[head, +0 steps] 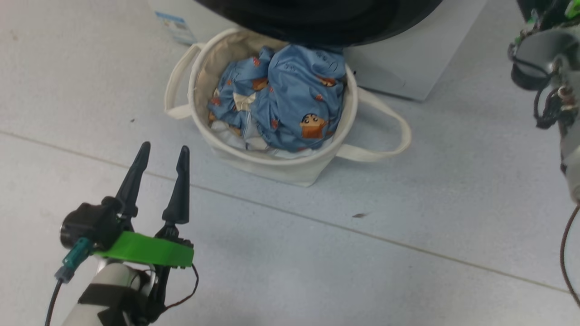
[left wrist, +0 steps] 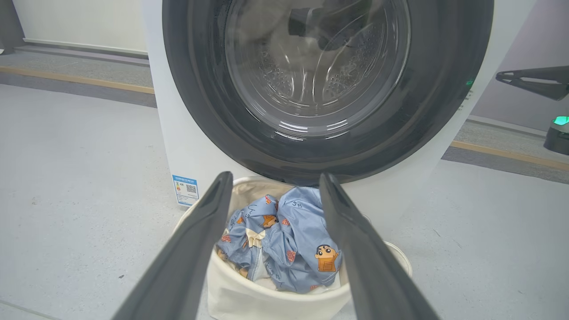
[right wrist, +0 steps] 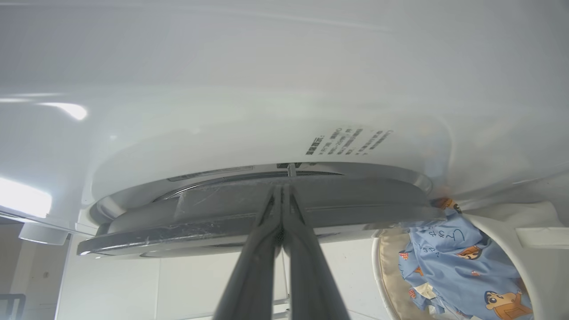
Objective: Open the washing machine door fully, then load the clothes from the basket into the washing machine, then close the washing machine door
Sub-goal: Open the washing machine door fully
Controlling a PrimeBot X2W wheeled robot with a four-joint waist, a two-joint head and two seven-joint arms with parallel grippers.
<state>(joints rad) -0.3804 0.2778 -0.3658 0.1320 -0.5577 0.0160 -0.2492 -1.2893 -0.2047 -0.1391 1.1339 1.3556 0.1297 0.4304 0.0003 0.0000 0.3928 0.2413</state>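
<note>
We think we are on the first job, getting the washing machine door (left wrist: 444,89) open. It looks shut or only a crack open, and we cannot tell which.

Our right gripper (right wrist: 281,189) has its two fingers pressed tight together with nothing between them. The thin tip sits right at the grey edge of the door. We think the fingers are closed so the tip is slim enough to slip behind the edge and pull.

Our left gripper (head: 164,147) hangs low over the floor (head: 362,253) with its fingers spread wide and empty. It points at the basket (head: 272,167) but is well apart from it. We think it is held there so it can grab the clothes (head: 299,90) once the door is out of the way.

The clothes are all in the basket, piled up in a blue heap with a bit of white showing below. The basket stands on the floor, right against the front of the washing machine (left wrist: 178,146) and just under the door's black rim. That spot is handy, because the clothes have only a short way to go.

It could also be a bother. The heap comes up close to the bottom of the door and might get brushed when the door swings. A strap handle (head: 408,136) lies out on the floor on our right side. A small blue sticker (left wrist: 186,189) sits low on the machine beside the basket.
</note>
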